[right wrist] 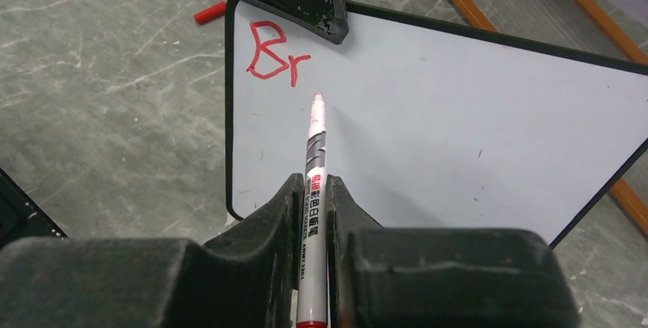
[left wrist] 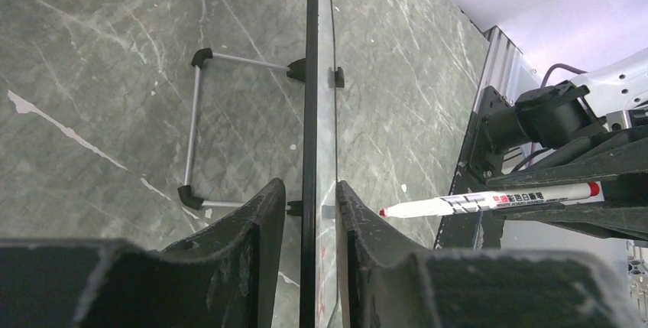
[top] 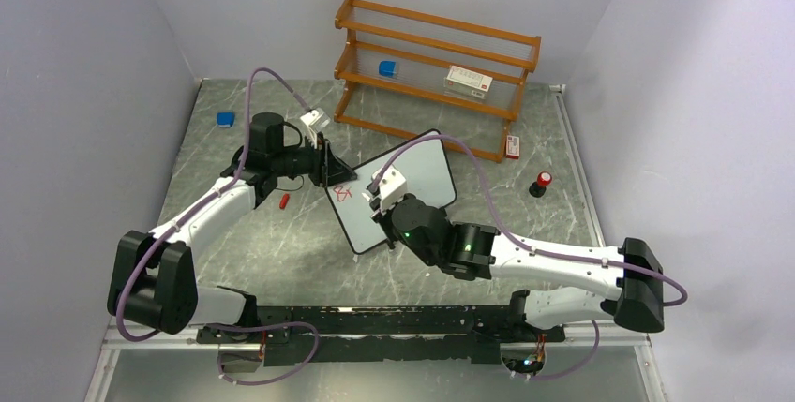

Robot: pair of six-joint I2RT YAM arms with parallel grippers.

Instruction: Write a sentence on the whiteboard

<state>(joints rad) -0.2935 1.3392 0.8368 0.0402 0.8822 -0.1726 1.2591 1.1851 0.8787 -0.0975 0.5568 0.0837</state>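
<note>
The left gripper [left wrist: 311, 186] is set astride the edge of the whiteboard [right wrist: 458, 114]; a marker [right wrist: 315, 129] is clamped in the right gripper [right wrist: 315, 183].

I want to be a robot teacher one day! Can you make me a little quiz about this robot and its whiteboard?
1. True or false: the writing on the whiteboard is blue.
2. Where is the marker? A) on the shelf B) in the right arm's fingers C) lying on the table
3. Which two letters are written so far?
Key: 1 false, it is red; 2 B; 3 Br.
</note>
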